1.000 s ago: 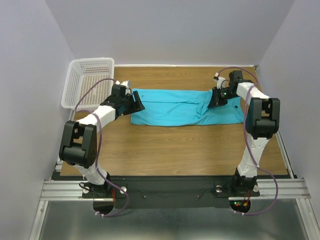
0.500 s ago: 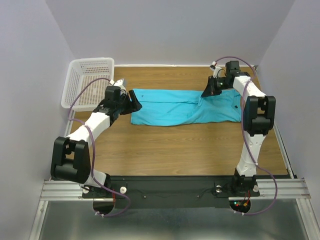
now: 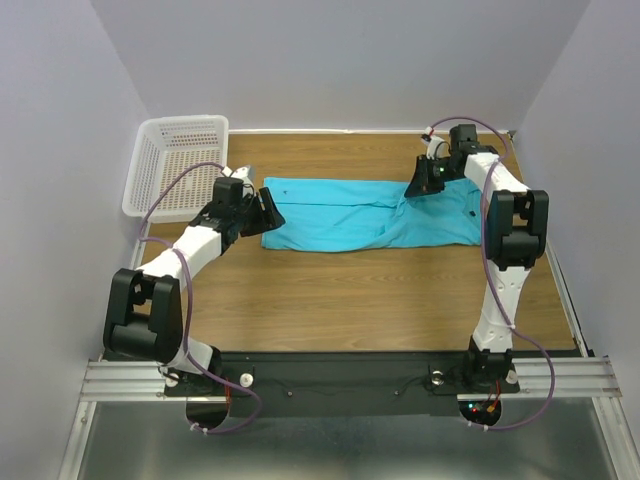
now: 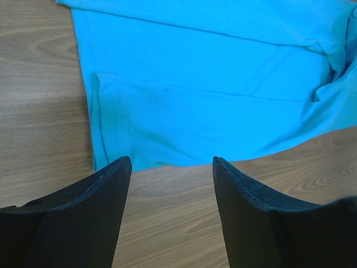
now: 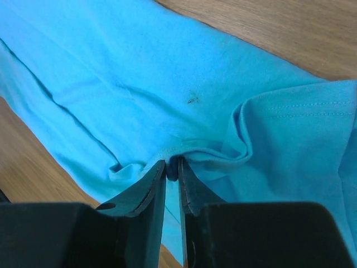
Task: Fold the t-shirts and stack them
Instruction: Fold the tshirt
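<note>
Both arms have shifted: the left gripper (image 3: 268,210) (image 4: 170,163), jaws wide and empty, hangs at the left end of the turquoise t-shirt (image 3: 340,215) (image 4: 212,100) (image 5: 128,78), a long folded band across the table's (image 3: 350,290) far half. The right gripper (image 3: 415,186) (image 5: 172,165), now nearer the far edge, pinches a puckered fold, and its nearly closed jaws show the cloth between them.

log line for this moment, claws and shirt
t-shirt: flat on table | left claw: open by its edge | right claw: pinching a fold
</note>
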